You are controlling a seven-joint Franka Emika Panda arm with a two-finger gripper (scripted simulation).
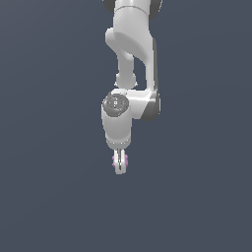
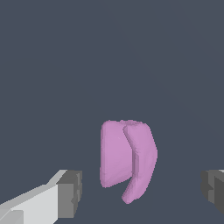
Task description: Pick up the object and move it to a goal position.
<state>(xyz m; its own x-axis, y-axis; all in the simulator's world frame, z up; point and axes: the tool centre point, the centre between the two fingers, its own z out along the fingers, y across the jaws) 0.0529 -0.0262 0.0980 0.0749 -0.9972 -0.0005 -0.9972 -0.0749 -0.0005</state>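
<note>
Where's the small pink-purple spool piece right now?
The pink-purple spool sits low in the exterior view's centre, between the fingertips of the open white gripper, touching neither finger pad in the wrist view.

**Colours on show**

The object (image 2: 127,159) is a plain pink-purple, lighter on one lobe and a shade deeper on the other. The gripper (image 1: 119,165) and arm (image 1: 130,44) are white with dark grey joint trim. The fingers (image 2: 70,192) have grey pads on white shanks. The worktop (image 1: 49,147) is uniform slate blue-grey, unpatterned.
</note>
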